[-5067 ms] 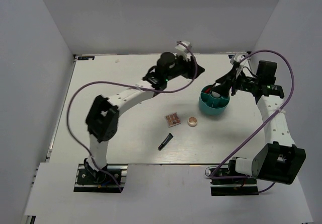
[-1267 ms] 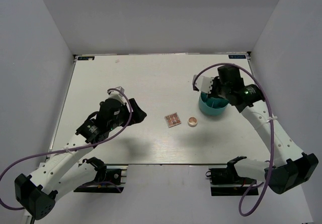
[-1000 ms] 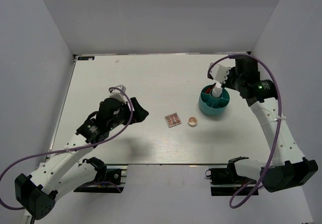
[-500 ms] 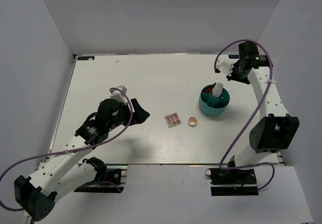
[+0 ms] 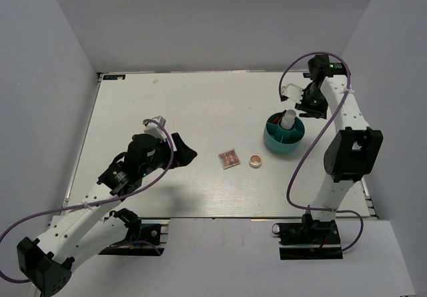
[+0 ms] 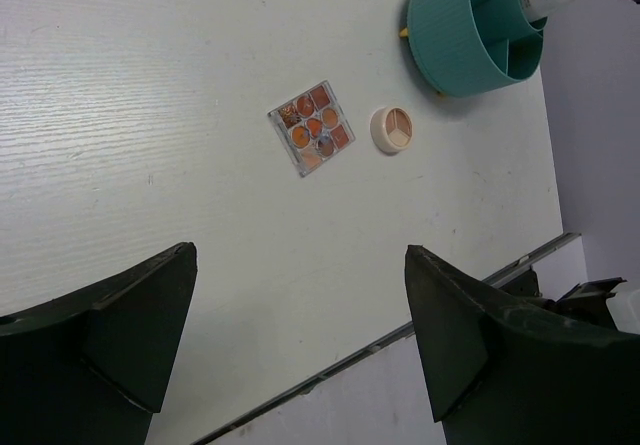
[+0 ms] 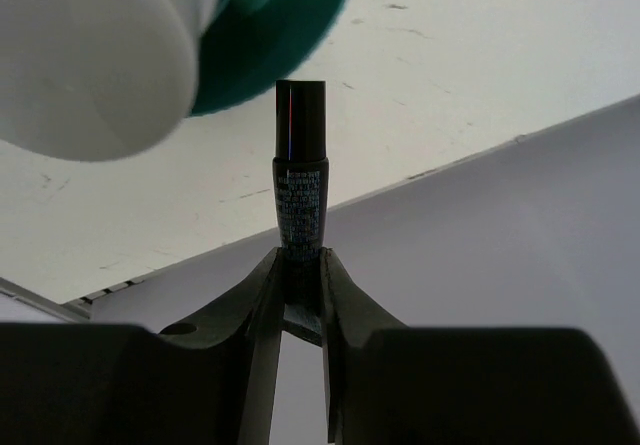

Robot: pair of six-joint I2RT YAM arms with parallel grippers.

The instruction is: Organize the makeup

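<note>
Makeup loose: square pinkish-brown eyeshadow palette (image 6: 312, 128) and round beige compact (image 6: 391, 129) are lying just beside each other on white tabletop (image 5: 167, 103), near teal round plastic cup (image 6: 470, 45).
Cup contents: white plastic bottle (image 5: 288, 119) is standing in one compartment.
Right gripper (image 7: 298, 257): is pinching short black tube (image 7: 300, 155) by its end, jaws narrow, beside the cup's far rim.
Left gripper (image 6: 298, 255): is hanging wide apart, holding nothing, above the tabletop left of the palette.

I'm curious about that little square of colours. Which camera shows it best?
The left wrist view: the palette lies in plain sight, its separate orange-brown pans distinct. The top view shows only a small pinkish square; the right wrist view misses it.
</note>
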